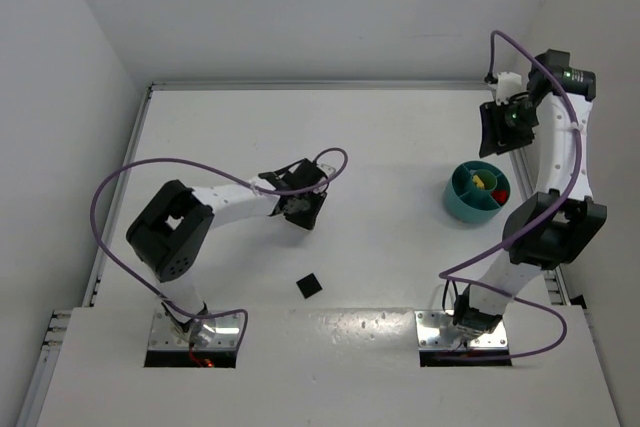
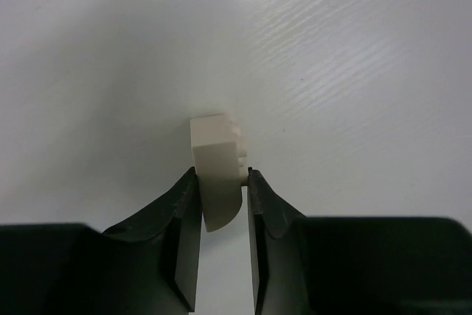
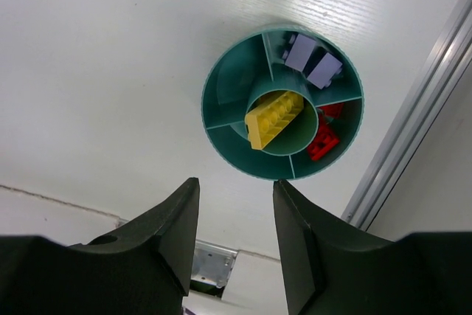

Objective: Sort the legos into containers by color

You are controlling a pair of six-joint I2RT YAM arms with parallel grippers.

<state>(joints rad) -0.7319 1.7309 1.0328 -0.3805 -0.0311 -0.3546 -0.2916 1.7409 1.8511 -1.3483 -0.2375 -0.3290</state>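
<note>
Black left gripper [image 2: 223,175] is pinching the white brick [image 2: 217,153]. Both pads are pressing its flanks, and the jaws are narrowed to the brick's width. The brick is resting low on the desk [image 2: 354,71], left of centre and well apart from the teal dish [image 3: 230,86].

Orientation: the brick is lying on its side, studs facing the right of the wrist view. Its long axis appears to be running along the fingers' reach, away from the camera.

Judgement for this step: the pads are holding the brick about its middle, so lifting straight up and slowly should keep it from pivoting. An empty compartment is waiting; the yellow plate [image 3: 273,117], red bricks [image 3: 322,142] and purple bricks [image 3: 313,60] are occupying others.

Right gripper [image 3: 234,189] is hanging above the dish, jaws apart, holding nothing.
</note>
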